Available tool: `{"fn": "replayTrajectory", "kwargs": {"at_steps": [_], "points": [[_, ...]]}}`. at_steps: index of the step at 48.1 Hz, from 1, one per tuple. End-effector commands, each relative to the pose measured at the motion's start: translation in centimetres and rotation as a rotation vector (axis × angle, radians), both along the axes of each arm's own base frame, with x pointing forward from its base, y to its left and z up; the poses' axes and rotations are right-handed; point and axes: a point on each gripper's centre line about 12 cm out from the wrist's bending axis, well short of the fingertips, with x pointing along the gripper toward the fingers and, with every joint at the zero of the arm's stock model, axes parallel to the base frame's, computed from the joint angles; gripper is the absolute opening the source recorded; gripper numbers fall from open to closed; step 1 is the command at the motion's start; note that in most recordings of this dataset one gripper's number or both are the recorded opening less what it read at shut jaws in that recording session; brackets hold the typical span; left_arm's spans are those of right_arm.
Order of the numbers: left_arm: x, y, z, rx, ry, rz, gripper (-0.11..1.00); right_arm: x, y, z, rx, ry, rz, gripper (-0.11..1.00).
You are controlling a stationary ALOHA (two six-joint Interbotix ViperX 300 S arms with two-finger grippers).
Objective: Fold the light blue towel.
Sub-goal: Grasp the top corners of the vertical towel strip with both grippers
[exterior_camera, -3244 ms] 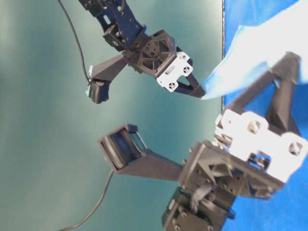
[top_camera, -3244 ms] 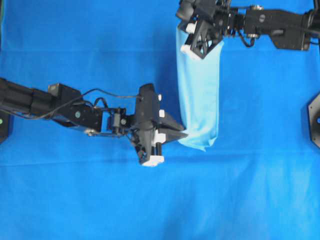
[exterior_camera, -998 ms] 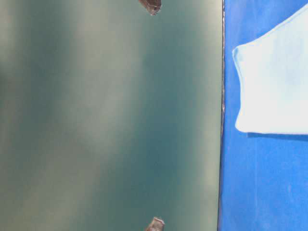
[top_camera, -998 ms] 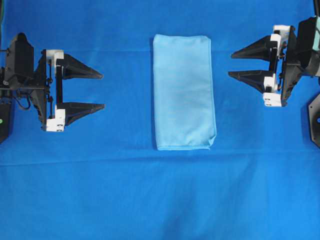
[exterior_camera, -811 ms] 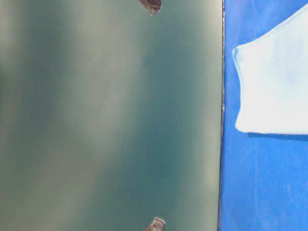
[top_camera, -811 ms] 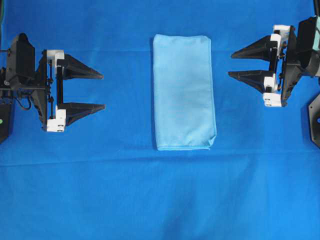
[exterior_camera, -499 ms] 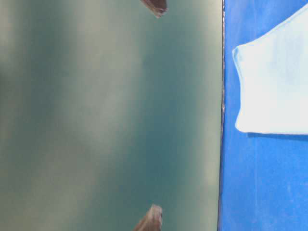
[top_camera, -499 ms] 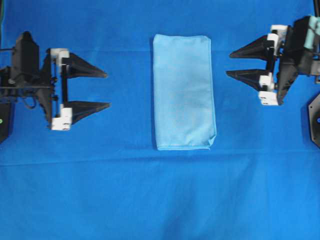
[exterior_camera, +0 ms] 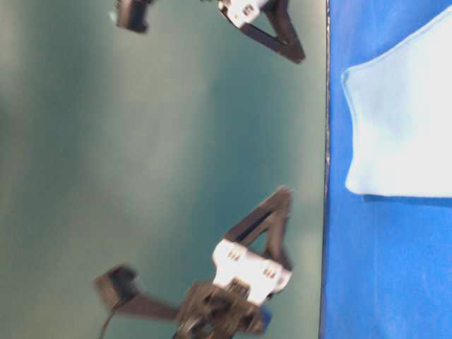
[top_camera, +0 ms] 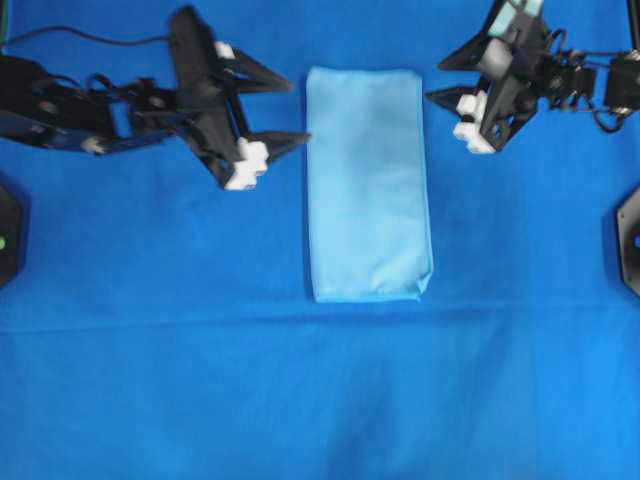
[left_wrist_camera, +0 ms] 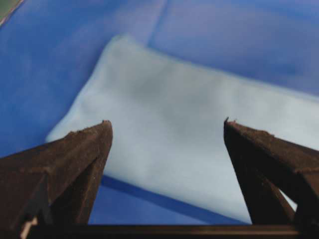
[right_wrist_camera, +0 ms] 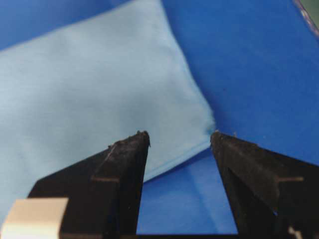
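We find the light blue towel [top_camera: 368,184] folded flat between the left gripper [top_camera: 291,113] and right gripper [top_camera: 436,81], both with jaws apart, neither touching it.

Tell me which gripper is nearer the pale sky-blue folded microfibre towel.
Left, narrowly. The left gripper hovers open with one fingertip almost at the pale sky-blue folded microfibre towel, along its far left edge. The right gripper, also open, sits slightly farther off the far right corner. Neither touches it.

One light blue towel [top_camera: 368,184], one dark blue table cloth [top_camera: 300,400], and two tools: left tool [top_camera: 295,112], right tool [top_camera: 436,82]
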Motion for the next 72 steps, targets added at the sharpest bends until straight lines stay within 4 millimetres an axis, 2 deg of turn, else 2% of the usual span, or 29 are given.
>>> {"fn": "replayTrajectory", "kwargs": {"at_steps": [1, 17, 29, 41, 45, 47, 50, 55, 56, 59, 61, 72], "points": [[1.1, 1.4, 0.1, 0.006, -0.014, 0.025, 0.87, 0.7, -1.3, -0.2, -0.006, 0.003, -0.014, 0.58], [3.2, 5.6, -5.3, -0.026, 0.075, 0.099, 0.87, 1.8, -4.2, -3.4, 0.031, 0.045, -0.042, 0.58], [3.9, 7.0, -7.3, -0.038, 0.102, 0.123, 0.87, 2.4, -4.8, -5.1, 0.052, 0.070, -0.041, 0.58], [3.8, 7.3, -8.3, -0.046, 0.122, 0.129, 0.83, 3.2, -5.0, -6.6, 0.073, 0.072, -0.027, 0.57], [3.8, 7.3, -8.5, -0.047, 0.125, 0.129, 0.74, 3.4, -5.2, -7.0, 0.077, 0.079, -0.027, 0.55], [3.8, 7.2, -8.5, -0.047, 0.125, 0.128, 0.66, 3.3, -5.2, -7.1, 0.079, 0.082, -0.027, 0.50], [4.0, 7.1, -8.5, -0.039, 0.128, 0.119, 0.51, 3.2, -5.1, -7.2, 0.082, 0.084, -0.027, 0.36], [4.2, 6.7, -8.5, -0.032, 0.131, 0.105, 0.24, 3.0, -4.9, -7.3, 0.086, 0.092, -0.028, 0.07], [4.3, 6.6, -8.5, -0.031, 0.128, 0.103, 0.19, 2.9, -4.9, -7.3, 0.086, 0.094, -0.029, 0.04], [4.5, 6.5, -8.4, -0.028, 0.126, 0.098, 0.07, 2.8, -4.8, -7.4, 0.089, 0.095, -0.031, 0.03], [4.6, 6.4, -8.3, -0.027, 0.123, 0.096, 0.03, 2.7, -4.7, -7.4, 0.090, 0.095, -0.030, 0.03], [5.0, 6.9, -7.0, -0.003, 0.096, 0.096, 0.03, 2.4, -4.6, -6.7, 0.092, 0.084, -0.049, 0.03]]}}
